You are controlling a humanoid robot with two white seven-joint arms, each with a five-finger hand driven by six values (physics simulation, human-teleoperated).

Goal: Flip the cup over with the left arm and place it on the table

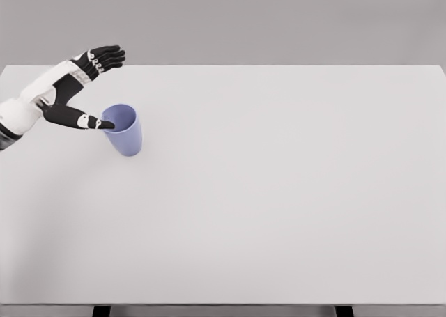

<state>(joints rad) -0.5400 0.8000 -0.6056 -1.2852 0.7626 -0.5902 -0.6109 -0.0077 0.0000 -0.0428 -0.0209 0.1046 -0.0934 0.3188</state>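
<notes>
Cup (124, 129), lavender-blue and mouth-up, is seen standing on the white counter (279, 191) in its far-left part, with its long axis near vertical and its opening tilted slightly toward the camera. It lies just to the right of the left robot hand (89, 87), whose white forearm is brought in from the left edge. The thumb (94, 122) is stretched out low toward the cup, its tip shown at or just over the near-left rim; whether it actually touches cannot be told. The other fingers (106, 57) are held spread and raised well above and behind the cup, apart from it, so the hand is judged released and holding nothing. The palm is turned roughly toward the cup, with the wide gap between thumb and fingers facing it. Since the cup is already seen mouth-up, the flip is judged done and the cup set down. No right arm is visible.
</notes>
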